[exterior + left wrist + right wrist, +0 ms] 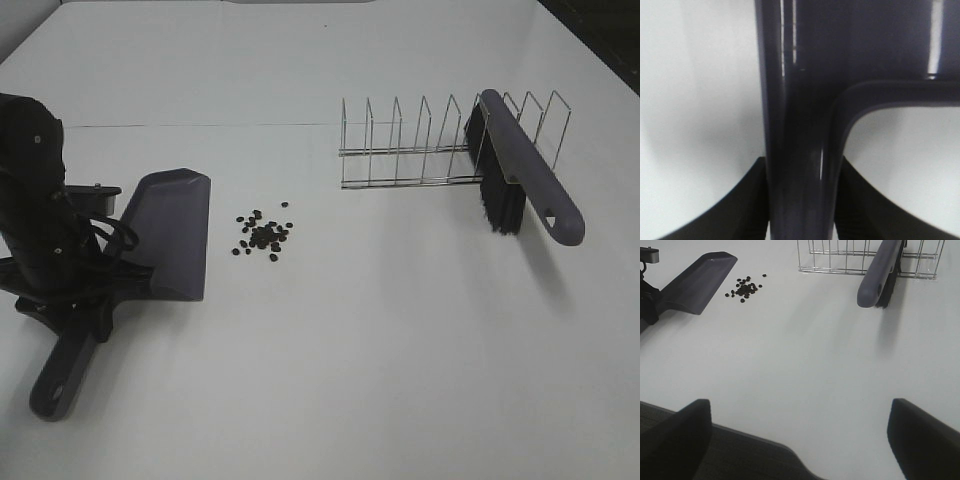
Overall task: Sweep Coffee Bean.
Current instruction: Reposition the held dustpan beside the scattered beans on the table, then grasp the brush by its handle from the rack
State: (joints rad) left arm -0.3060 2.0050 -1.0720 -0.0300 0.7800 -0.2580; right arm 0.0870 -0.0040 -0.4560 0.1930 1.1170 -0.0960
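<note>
The coffee beans (263, 233) lie in a small dark cluster on the white table, just right of the grey dustpan (170, 230). My left gripper (85, 300) is shut on the dustpan's handle (800, 125); its dark fingers (747, 205) press both sides of it. The grey brush (515, 175) with black bristles leans in the wire rack (420, 150) at the back right. In the right wrist view my right gripper (800, 420) stands open and empty near the table's front edge, far from the brush (880, 275) and the beans (744, 287).
The wire rack (840, 255) has several upright dividers. The dustpan's handle end (58, 385) points toward the front left edge. White table (400, 350) stretches between the beans and the front edge.
</note>
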